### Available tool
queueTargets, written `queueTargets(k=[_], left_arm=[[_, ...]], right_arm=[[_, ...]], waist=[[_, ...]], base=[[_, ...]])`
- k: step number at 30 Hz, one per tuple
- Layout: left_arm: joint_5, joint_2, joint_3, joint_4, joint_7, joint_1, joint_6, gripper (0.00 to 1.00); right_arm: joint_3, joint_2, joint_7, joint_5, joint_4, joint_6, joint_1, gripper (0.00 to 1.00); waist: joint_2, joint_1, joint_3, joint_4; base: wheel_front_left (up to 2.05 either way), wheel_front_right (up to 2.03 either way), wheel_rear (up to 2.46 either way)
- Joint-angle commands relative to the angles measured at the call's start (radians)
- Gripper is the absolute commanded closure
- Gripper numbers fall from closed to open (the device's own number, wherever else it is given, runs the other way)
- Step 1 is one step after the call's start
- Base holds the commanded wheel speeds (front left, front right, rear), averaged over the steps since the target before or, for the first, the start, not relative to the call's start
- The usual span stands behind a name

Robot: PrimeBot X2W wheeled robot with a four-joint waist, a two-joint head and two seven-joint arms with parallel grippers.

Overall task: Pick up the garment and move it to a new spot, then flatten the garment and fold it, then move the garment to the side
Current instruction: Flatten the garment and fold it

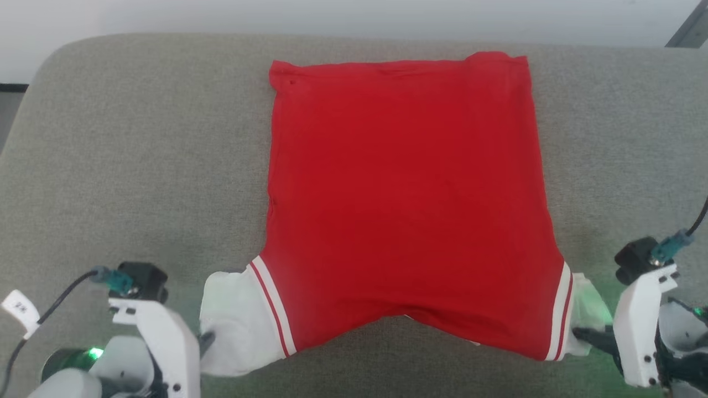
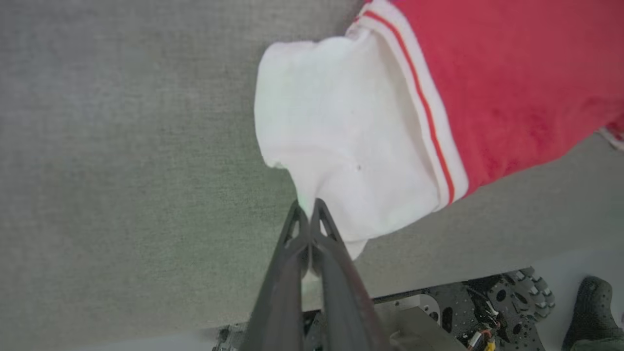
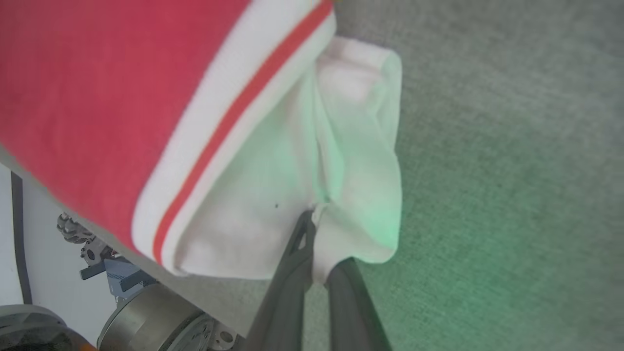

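Observation:
The red garment (image 1: 406,188) lies spread flat on the grey cushion (image 1: 138,155), its white end panels with thin red-and-white stripes pointing toward me. My left gripper (image 1: 206,338) is shut on the edge of the left white panel (image 2: 341,146); its fingers (image 2: 312,229) pinch the cloth. My right gripper (image 1: 581,333) is shut on the right white panel (image 3: 341,161), with cloth bunched between its fingers (image 3: 300,243). Both panels are slightly lifted and creased at the pinch points.
The cushion's near edge runs just behind the grippers, with the robot base (image 2: 487,307) and floor beyond it. A pale wall (image 1: 354,16) stands behind the cushion's far edge. Bare cushion extends left and right of the garment.

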Motion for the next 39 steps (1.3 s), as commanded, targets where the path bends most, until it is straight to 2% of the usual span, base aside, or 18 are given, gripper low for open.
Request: queueTargets(k=[1, 4, 9, 14, 15, 22, 29, 33, 38, 39], left_arm=[[0.006, -0.01, -0.001, 0.006, -0.01, -0.016, -0.007, 1.0], [0.012, -0.044, -0.002, 0.029, -0.047, -0.045, -0.033, 1.0], [0.021, -0.065, -0.007, 0.03, -0.07, -0.064, -0.048, 1.0], [0.03, -0.083, -0.015, 0.027, -0.082, -0.094, -0.067, 1.0], [0.04, -0.092, -0.02, 0.025, -0.085, -0.113, -0.074, 1.0], [0.061, -0.139, -0.058, 0.044, -0.088, -0.195, -0.114, 1.0], [0.077, -0.203, -0.108, 0.095, -0.094, -0.264, -0.164, 1.0], [0.083, -0.227, -0.124, 0.127, -0.1, -0.287, -0.185, 1.0], [0.073, -0.246, -0.13, 0.164, -0.11, -0.296, -0.2, 1.0], [0.071, -0.246, -0.129, 0.17, -0.112, -0.296, -0.201, 1.0]], right_arm=[[-0.008, 0.009, -0.009, -0.015, 0.001, -0.002, -0.012, 0.0], [-0.094, 0.048, -0.027, -0.053, -0.067, -0.002, -0.046, 0.0], [-0.21, 0.095, -0.087, -0.128, -0.145, -0.002, -0.119, 0.0], [-0.263, 0.152, -0.168, -0.228, -0.112, -0.002, -0.271, 0.0], [-0.26, 0.16, -0.19, -0.264, -0.059, -0.002, -0.35, 0.0], [-0.22, 0.165, -0.251, -0.355, 0.226, -0.002, -0.625, 0.0], [-0.224, 0.155, -0.24, -0.43, 0.553, -0.002, -0.833, 0.0], [-0.235, 0.158, -0.193, -0.471, 0.715, -0.002, -0.908, 0.0], [-0.263, 0.19, -0.066, -0.511, 0.929, -0.002, -0.916, 0.0], [-0.259, 0.197, -0.046, -0.516, 0.952, -0.002, -0.917, 0.31]], waist=[[0.0, 0.0, 0.005, 0.003], [0.0, 0.0, 0.024, 0.008], [0.0, 0.0, 0.054, 0.019], [0.0, 0.0, 0.102, 0.038], [0.0, 0.0, 0.123, 0.051], [0.0, 0.0, 0.195, 0.123], [0.0, 0.0, 0.251, 0.208], [0.0, 0.0, 0.269, 0.241], [0.0, 0.0, 0.274, 0.259], [0.0, 0.0, 0.274, 0.259]], base=[[0.0, 0.0, 0.0], [0.0, 0.0, 0.0], [0.0, 0.0, 0.0], [0.0, 0.0, 0.0], [0.0, 0.0, 0.0], [0.0, 0.0, 0.0], [0.0, 0.0, 0.0], [0.0, 0.0, 0.0], [0.0, 0.0, 0.0], [0.0, 0.0, 0.0]])
